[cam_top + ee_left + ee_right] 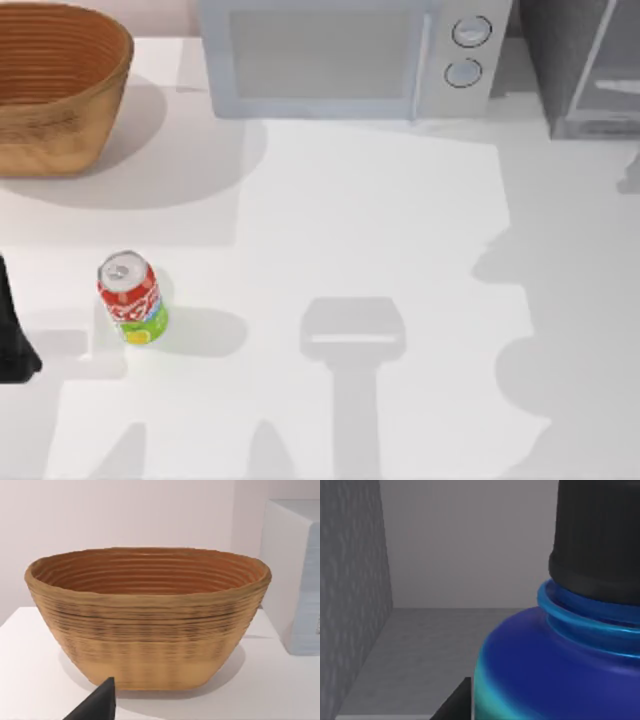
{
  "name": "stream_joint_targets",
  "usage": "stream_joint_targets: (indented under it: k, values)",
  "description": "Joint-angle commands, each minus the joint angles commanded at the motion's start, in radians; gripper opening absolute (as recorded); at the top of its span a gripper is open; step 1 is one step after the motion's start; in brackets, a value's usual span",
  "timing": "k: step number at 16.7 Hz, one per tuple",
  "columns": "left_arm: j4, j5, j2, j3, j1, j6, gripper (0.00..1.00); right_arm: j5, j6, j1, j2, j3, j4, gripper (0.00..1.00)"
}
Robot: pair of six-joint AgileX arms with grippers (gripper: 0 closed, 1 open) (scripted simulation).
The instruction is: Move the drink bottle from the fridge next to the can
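The drink bottle stands inside the fridge, close before the right hand; its grip cannot be told. The can stands upright at table left. Left arm parked at left edge.

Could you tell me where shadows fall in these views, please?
Top view: arm-shaped shadows darken the table, and the can casts one toward its right. Left wrist view: soft shadow beneath the basket. Right wrist view: the drink bottle sits inside the dim grey fridge.
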Motion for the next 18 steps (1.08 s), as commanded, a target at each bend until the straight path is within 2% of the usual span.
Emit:
stream_joint_targets:
  k: [3, 7, 11, 18]
  values:
    - [0.000, 0.000, 0.000, 0.000, 0.000, 0.000, 1.00, 0.031, 0.000, 0.025, 0.004, 0.010, 0.006, 0.00]
    - [0.000, 0.000, 0.000, 0.000, 0.000, 0.000, 1.00, 0.196, 0.001, 0.175, 0.041, 0.056, 0.027, 0.00]
    - [0.000, 0.000, 0.000, 0.000, 0.000, 0.000, 1.00, 0.452, 0.004, 0.428, 0.116, 0.115, 0.046, 0.00]
    - [0.000, 0.000, 0.000, 0.000, 0.000, 0.000, 1.00, 0.978, 0.006, 0.958, 0.288, 0.220, 0.070, 0.00]
